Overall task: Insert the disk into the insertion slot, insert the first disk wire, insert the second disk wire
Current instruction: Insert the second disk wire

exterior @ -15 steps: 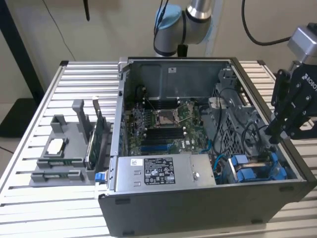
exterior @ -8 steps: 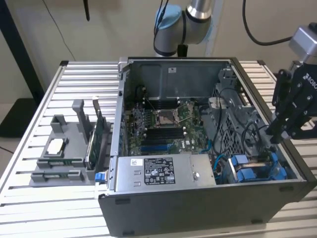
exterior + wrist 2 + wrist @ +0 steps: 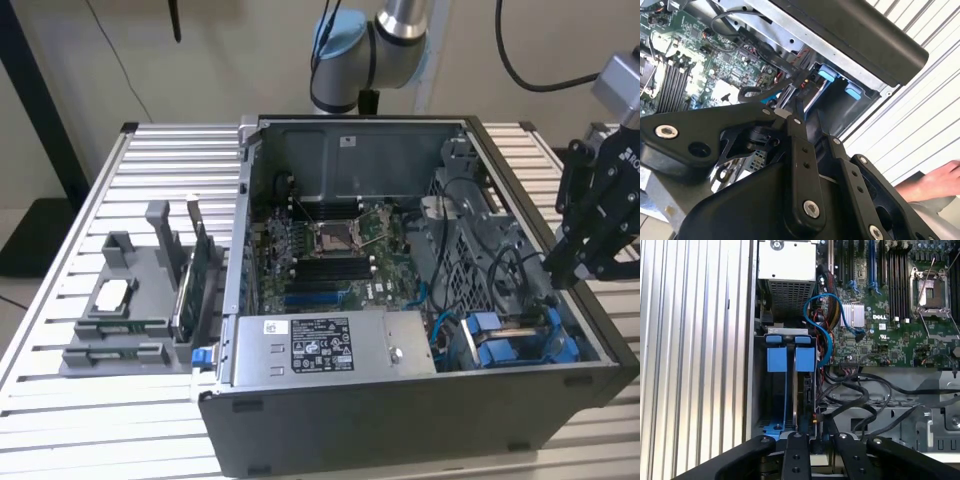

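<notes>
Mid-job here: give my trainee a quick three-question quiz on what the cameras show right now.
1. True or false: the hand hangs by the bay end of the case.
2. In the first wrist view, how many blue carriers stand side by side in the bay? A one, B two, C four.
3. Fill in: the cable looping beside the bay is ___.
Key: 1 true; 2 B; 3 blue.
</notes>
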Controlling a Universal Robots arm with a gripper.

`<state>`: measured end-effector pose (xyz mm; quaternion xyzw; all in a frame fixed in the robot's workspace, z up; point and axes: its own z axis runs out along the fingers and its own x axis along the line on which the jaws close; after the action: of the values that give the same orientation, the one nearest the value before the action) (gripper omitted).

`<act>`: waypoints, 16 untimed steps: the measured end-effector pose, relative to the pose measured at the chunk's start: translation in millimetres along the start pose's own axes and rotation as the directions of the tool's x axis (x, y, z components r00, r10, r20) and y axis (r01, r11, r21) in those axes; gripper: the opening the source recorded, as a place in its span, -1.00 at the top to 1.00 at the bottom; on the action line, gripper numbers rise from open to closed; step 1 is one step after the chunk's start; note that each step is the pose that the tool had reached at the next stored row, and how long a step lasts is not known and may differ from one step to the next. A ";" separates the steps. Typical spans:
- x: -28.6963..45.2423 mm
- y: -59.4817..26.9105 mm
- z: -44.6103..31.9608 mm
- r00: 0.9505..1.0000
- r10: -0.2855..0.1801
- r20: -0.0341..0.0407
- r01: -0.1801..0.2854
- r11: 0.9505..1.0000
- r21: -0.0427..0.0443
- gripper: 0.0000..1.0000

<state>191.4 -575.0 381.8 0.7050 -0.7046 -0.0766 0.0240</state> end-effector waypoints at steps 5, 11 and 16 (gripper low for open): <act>-1.5 -0.1 0.1 1.000 0.000 0.000 0.000 1.000 0.000 0.47; -11.0 -0.6 0.8 1.000 0.000 0.000 0.000 1.000 0.000 0.47; -18.3 -1.7 1.1 1.000 0.000 0.000 0.000 1.000 0.000 0.47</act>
<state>193.1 -556.6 381.7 0.7051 -0.7046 -0.0766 0.0240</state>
